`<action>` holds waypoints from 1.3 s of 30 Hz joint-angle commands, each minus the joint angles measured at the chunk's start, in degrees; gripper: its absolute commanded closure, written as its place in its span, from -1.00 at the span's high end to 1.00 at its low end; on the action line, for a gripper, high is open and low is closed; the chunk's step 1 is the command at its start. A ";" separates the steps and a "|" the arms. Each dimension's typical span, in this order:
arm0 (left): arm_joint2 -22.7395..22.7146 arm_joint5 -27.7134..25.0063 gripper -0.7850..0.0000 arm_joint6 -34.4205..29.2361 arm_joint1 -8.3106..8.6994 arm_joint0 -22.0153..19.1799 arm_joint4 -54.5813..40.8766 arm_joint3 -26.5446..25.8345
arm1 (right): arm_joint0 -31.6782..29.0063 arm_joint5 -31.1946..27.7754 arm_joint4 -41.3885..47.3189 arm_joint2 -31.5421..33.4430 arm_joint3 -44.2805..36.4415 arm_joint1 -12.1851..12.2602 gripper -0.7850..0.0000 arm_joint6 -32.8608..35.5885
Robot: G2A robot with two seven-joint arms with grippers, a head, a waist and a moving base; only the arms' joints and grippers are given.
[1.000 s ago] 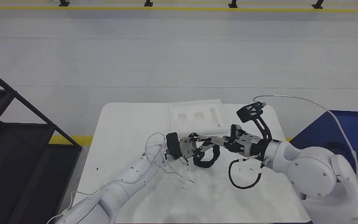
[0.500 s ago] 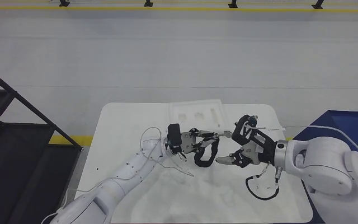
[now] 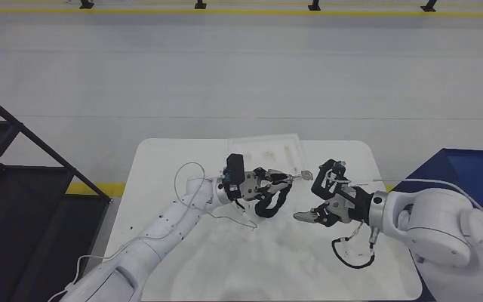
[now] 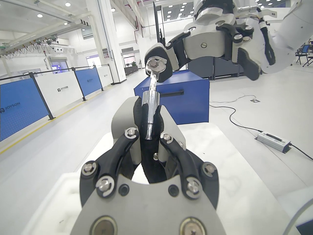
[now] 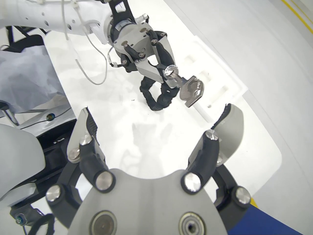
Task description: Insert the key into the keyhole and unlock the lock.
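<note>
**Top view:** The left claw point(image 3: 275, 184) is clamped on the lock point(image 3: 263, 211), with the black cable loop hanging from it over the table point(image 3: 166, 181). The key point(image 3: 303, 176) projects from the lock's end toward the right claw point(image 3: 315, 195), whose jaws stand apart and clear of the key.

**Left wrist view:** The key sits in the keyhole of the chrome cylinder, just beyond the claw's tips. The barrier panels point(image 4: 61, 88) behind carry lettering, which is not transcribed here. None can be made out on key or lock.

**Right wrist view:** The key's head lies ahead of the spread fingertips, untouched.

**Judgement:** Insertion appears done and turning remains. The right claw must next close squarely on the head and rotate it while the left holds firm.
</note>
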 commanded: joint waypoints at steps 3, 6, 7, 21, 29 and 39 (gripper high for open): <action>-0.14 -0.77 -1.00 -2.11 0.04 0.37 -0.70 -0.55 | 0.25 -0.61 -5.10 -1.48 -2.40 0.04 1.00 -0.90; -0.08 -0.89 -1.00 -3.35 -0.13 0.44 -1.50 -0.56 | 0.19 -0.79 -7.06 -2.80 -3.55 0.03 1.00 -1.42; -0.07 -0.94 -1.00 -3.52 -0.23 0.50 -2.08 -0.54 | 0.19 -0.87 -7.30 -3.33 -3.74 0.01 1.00 -1.56; 1.41 -0.63 -1.00 -3.98 -1.11 -0.11 -1.20 -0.57 | 2.88 -0.38 -7.02 -8.26 -2.69 -0.18 1.00 -0.32; 2.12 0.17 -1.00 -0.93 -1.06 -0.51 2.22 0.10 | 4.40 0.14 -6.75 -8.99 -1.27 -0.08 1.00 2.01; 1.50 -1.39 -1.00 0.50 -0.22 -1.07 4.66 0.85 | 5.71 -9.33 -7.18 -5.16 -0.03 0.97 1.00 3.77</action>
